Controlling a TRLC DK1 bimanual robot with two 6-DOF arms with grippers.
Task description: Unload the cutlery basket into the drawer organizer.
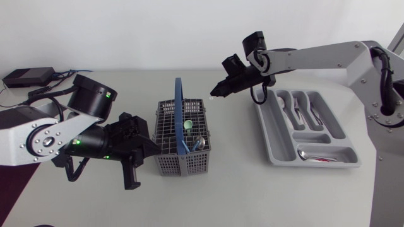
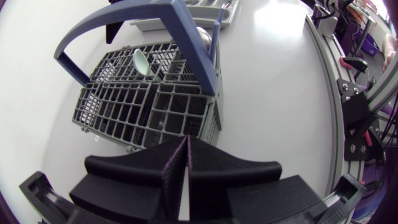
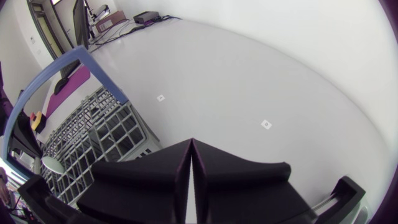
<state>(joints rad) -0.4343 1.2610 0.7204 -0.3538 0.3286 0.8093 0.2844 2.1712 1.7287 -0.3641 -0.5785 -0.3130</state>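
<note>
Head view, left to right: the left end effector sits low over the table, just beside the outer wall of the cutlery basket. Its two fingers are pressed together with nothing between them, as the left wrist view confirms. The grey basket stands upright near the middle of the table, its blue handle arching over the top. At least two pieces are inside: a pale green spoon and a metal spoon, both close to the handle. Whether more lies deeper in the mesh cannot be told.

The right end effector hangs above the table between basket and drawer organizer, near the basket's far corner. It too is closed, fingers meeting and empty, as the right wrist view shows. The organizer lies flat at the right. Its long compartments already hold silver cutlery, and one sorted spoon lies in the cross compartment.

The unloading looks well advanced but unfinished. Several pieces are sorted, a few wait in the basket, and neither arm carries anything.
</note>
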